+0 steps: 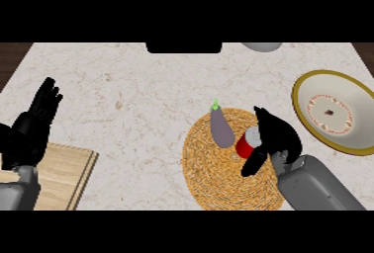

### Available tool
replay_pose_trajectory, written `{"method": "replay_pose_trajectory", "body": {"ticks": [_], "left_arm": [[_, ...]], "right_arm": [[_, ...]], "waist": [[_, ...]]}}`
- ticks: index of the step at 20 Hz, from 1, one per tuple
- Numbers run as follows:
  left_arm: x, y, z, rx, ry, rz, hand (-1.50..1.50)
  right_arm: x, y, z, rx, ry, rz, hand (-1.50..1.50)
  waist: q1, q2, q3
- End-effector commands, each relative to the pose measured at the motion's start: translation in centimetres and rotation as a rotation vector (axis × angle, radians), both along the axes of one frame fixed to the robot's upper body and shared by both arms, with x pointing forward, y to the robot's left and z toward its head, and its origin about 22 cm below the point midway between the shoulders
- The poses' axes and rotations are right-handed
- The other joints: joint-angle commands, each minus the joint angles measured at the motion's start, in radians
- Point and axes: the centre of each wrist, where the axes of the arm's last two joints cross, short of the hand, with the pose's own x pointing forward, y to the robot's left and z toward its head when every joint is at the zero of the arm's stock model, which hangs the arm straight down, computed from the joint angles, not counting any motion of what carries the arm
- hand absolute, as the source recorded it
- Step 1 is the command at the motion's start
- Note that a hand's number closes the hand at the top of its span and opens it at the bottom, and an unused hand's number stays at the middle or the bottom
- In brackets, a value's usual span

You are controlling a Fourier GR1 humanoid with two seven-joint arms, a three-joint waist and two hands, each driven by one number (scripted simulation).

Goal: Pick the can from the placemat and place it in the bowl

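A round woven straw placemat lies on the counter's near middle. On it lies a red can with a silver end, and my right hand is curled round it from the right, hiding most of it. A purple eggplant with a green stem lies on the mat just left of the can. The bowl, cream inside with a gold rim, stands at the right edge, apart from the mat. My left hand rests open at the far left, fingers up.
A wooden cutting board lies at the lower left under my left forearm. A dark object and a grey rounded object sit at the counter's far edge. Bare marble counter spreads between the hands.
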Motion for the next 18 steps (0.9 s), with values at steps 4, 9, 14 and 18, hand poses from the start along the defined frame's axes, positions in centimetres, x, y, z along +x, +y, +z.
{"method": "replay_pose_trajectory", "body": {"ticks": [4, 9, 14, 18], "left_arm": [[0.9, -2.1, 0.5, 0.012, -0.015, -0.007, 0.0], [-0.1, -0.8, -1.4, -0.01, 0.004, -0.013, 0.0], [0.5, -0.7, 0.9, -0.006, -0.007, -0.009, 0.0], [0.0, 0.1, 0.3, -0.026, 0.02, 0.008, 0.0]], "right_arm": [[1.0, 1.8, -0.3, 0.006, 0.137, -0.067, 1.5], [3.3, 2.1, -1.5, 0.033, 0.078, -0.006, 1.5], [3.0, -0.1, -5.7, 0.016, 0.036, -0.011, 1.5], [2.8, 1.2, -1.6, -0.025, -0.057, -0.057, 1.5]], "waist": [[-0.001, 0.001, 0.0], [0.004, 0.002, 0.0], [0.006, 0.002, 0.001], [0.0, 0.0, 0.0]]}}
